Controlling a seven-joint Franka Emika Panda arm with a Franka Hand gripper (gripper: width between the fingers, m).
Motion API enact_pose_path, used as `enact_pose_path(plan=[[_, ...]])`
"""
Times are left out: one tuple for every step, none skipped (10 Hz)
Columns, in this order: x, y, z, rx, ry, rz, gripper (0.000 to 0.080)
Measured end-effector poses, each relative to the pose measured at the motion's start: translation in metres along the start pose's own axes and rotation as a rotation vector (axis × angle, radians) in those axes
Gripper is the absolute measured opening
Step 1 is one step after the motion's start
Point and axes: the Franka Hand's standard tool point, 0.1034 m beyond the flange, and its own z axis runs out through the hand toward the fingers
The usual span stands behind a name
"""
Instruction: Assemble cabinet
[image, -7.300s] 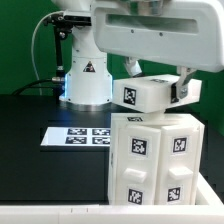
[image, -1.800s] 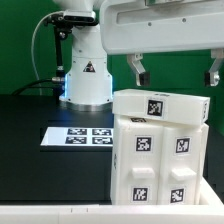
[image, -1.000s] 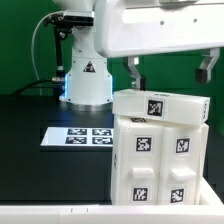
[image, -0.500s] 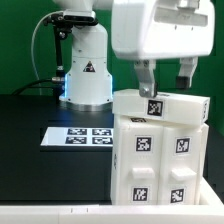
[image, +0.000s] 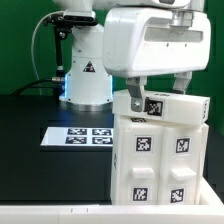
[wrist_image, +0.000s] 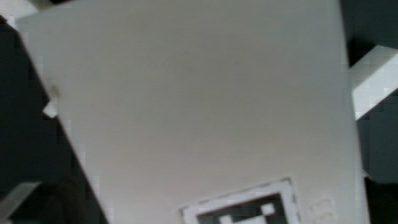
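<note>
The cabinet (image: 160, 165) is the big white box at the exterior view's right, with tagged drawer fronts facing the camera. A white tagged block (image: 160, 104) lies across its top. My gripper (image: 158, 92) has come down over that block and stands open. One finger (image: 135, 93) shows at the block's near left and the other finger (image: 181, 84) further right. In the wrist view the block's white top (wrist_image: 187, 100) with its tag (wrist_image: 242, 208) fills nearly the whole picture. My gripper (wrist_image: 196, 145) straddles it, and only a finger (wrist_image: 375, 88) shows at the edge.
The marker board (image: 76, 136) lies flat on the black table at the exterior view's left of the cabinet. The robot's base (image: 85, 75) with a cable stands behind it. A white edge (image: 50, 212) runs along the table's front.
Over the last second the hand has turned about its own axis and dropped from above the cabinet. Its fingers now reach down around the top block. The block and cabinet have not moved.
</note>
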Motion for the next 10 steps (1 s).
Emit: enact_pose_path(plan=[[-0.0001,0.0002,0.0,0.0,0.0,0.074,0.0598],[-0.0001,0.0002,0.0001,0.0,0.0,0.134,0.0551],[-0.0002,0.0002,0.0001,0.0,0.0,0.233,0.0551],[-0.0002,0.0002,0.0002,0.0,0.0,0.314,0.0551],[-0.0002,0.0002,0.0002,0.0,0.0,0.386,0.0551],[0.0008,-0.0016,0.0007,-0.002,0.002,0.534,0.0551],[0.0029,-0.0016,0.001,-0.005,0.014,0.696,0.0551],[0.0035,-0.0017,0.001,-0.006,0.016,0.84,0.0551],[0.0053,-0.0044,0.001,0.001,0.017,0.997,0.0553],[0.0059,-0.0053,0.0013,0.018,0.019,1.17,0.0553]])
